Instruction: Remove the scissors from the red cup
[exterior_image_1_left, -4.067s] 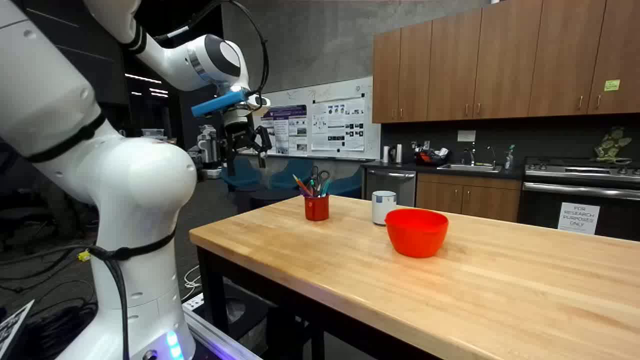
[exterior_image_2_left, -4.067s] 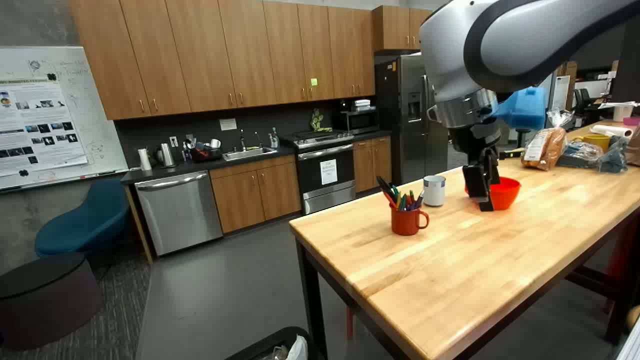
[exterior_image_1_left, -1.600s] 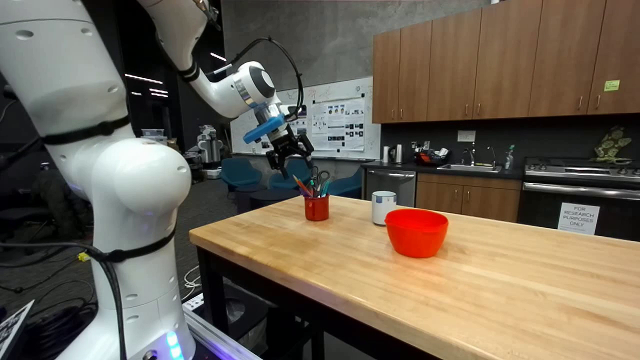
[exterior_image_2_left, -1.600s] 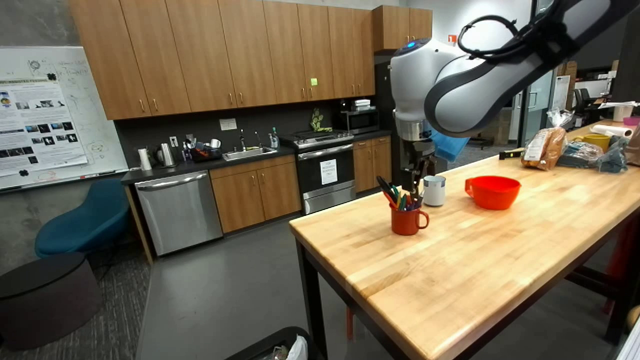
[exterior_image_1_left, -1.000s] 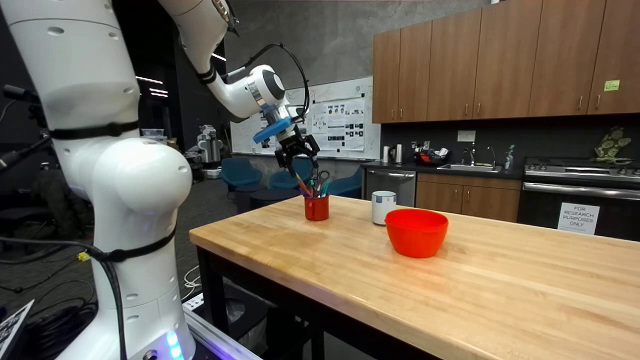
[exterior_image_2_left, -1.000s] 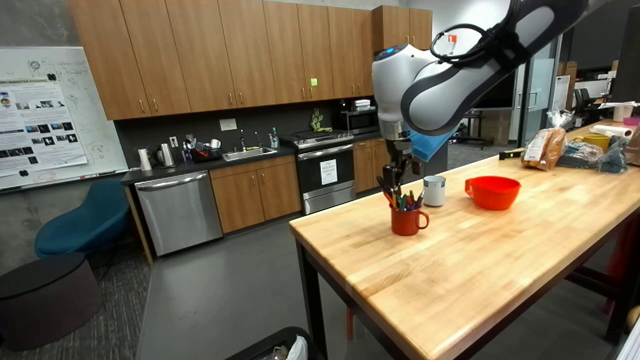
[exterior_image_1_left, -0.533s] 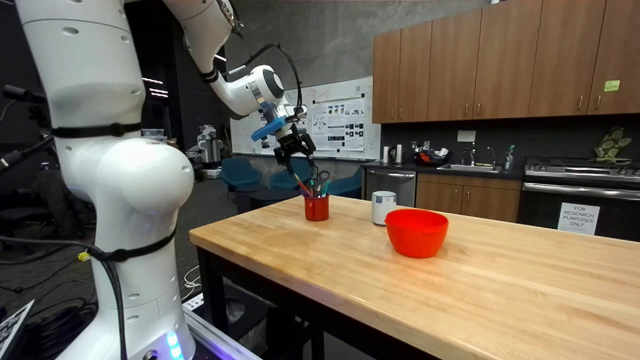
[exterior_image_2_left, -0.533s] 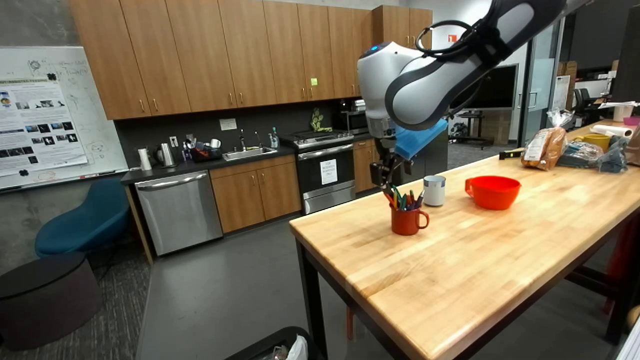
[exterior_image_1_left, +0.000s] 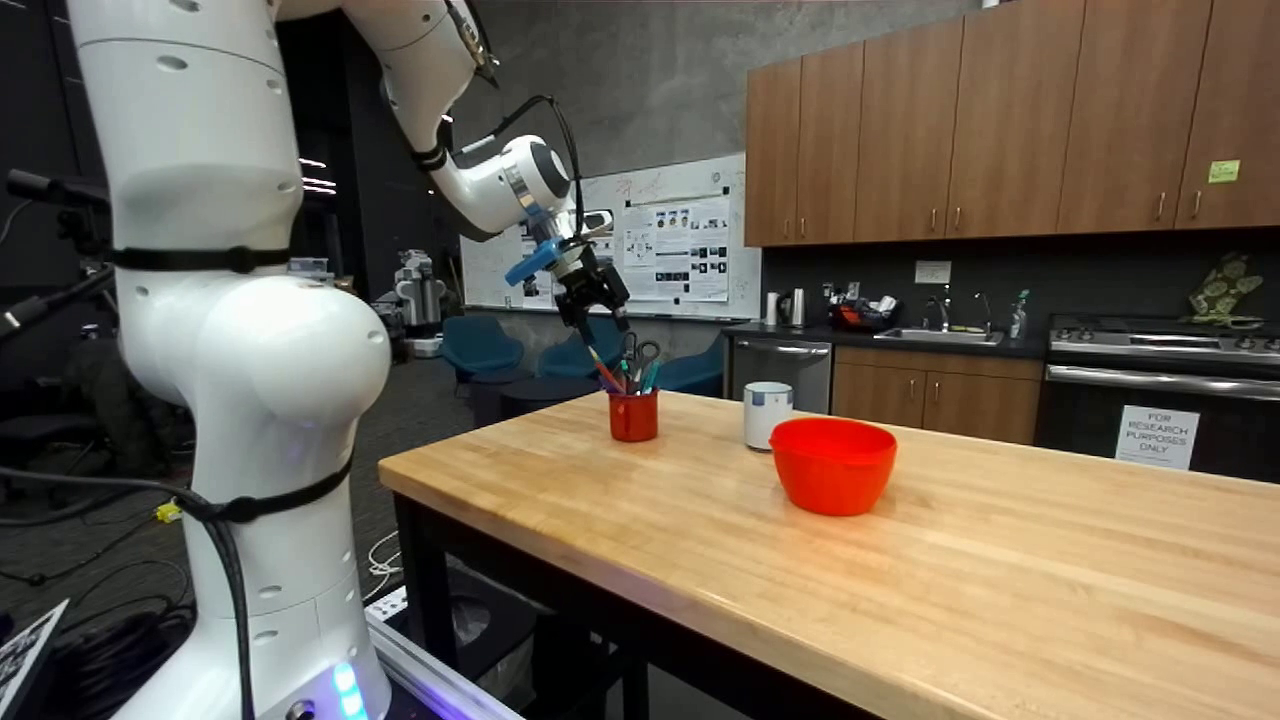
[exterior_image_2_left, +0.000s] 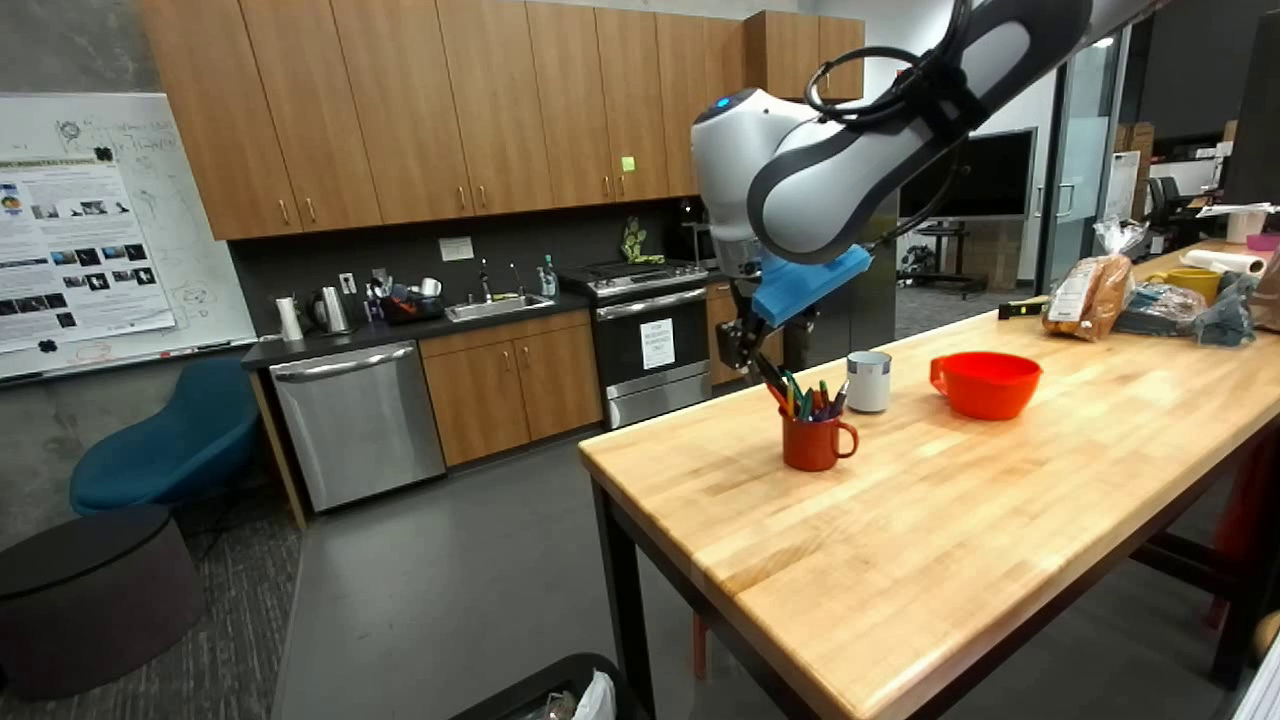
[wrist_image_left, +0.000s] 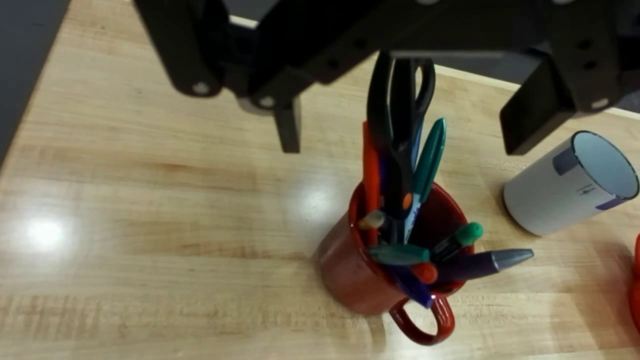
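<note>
In the wrist view a slim pair of black-handled scissors (wrist_image_left: 399, 155) stands in the upper middle of the frame, its blades down in the small, dark-red cylindrical cup (wrist_image_left: 347, 272) at lower centre. The long axis runs almost straight up and down the picture, handles toward the top edge. The black two-fingered gripper (wrist_image_left: 402, 145) reaches in from that edge, its jaws spread wide and holding nothing: one finger hangs at upper left, one at upper right, with the handles about midway and, by this view, touching neither. Closing would thus go across the scissors, which looks right for a pull; what the move turns on is probably depth. The handle ends vanish behind the gripper's dark body, so I cannot tell whether the pads are level with them. The slanting teal pen (wrist_image_left: 431, 155), just right of the scissors, might be caught too.

Against half a second ago, in an exterior view the bright-blue block (exterior_image_2_left: 810, 287) above the gripper sits farther left, and the handles show more plainly at the gripper's lower right. The cup, the white cylindrical mug (wrist_image_left: 545, 192) and the wide bright-red bowl (exterior_image_1_left: 835, 475) stand unmoved in both exterior views; the scissors are not yet lifted.
</note>
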